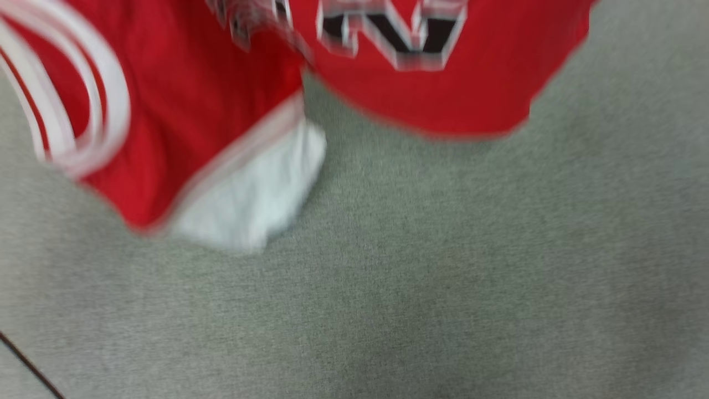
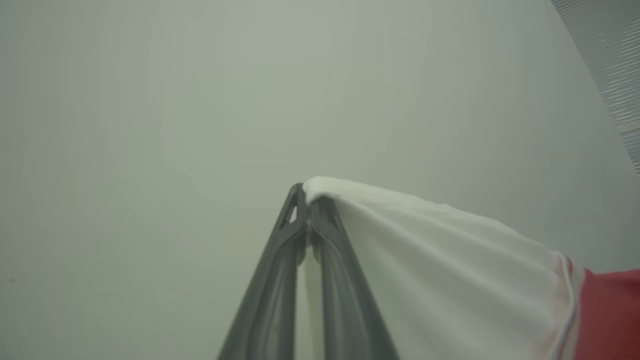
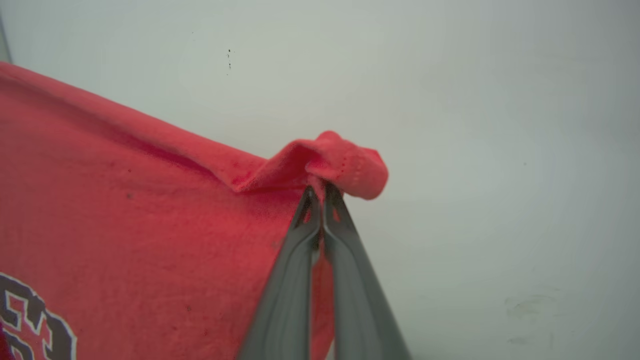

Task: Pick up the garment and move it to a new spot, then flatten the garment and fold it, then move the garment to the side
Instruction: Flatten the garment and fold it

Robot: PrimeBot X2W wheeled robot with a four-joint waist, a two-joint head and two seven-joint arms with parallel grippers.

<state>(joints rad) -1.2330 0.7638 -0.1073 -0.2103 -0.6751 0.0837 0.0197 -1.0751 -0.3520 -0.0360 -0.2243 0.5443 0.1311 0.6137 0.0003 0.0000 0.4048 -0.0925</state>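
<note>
The garment (image 1: 183,111), blurred in the head view, is held up above a grey surface (image 1: 443,277) by 2 grips — the left end effector (image 2: 309,197) pinches its white sleeve (image 2: 425,260), and the right end effector (image 3: 321,192) is clamped on a bunched red edge (image 3: 345,162).

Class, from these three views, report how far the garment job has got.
Done: the garment is picked up, hanging over the grey surface. In hand: the left gripper is shut on its white sleeve, the right gripper on a red corner. Left: laying it at a new spot, flattening, folding, moving aside.
</note>
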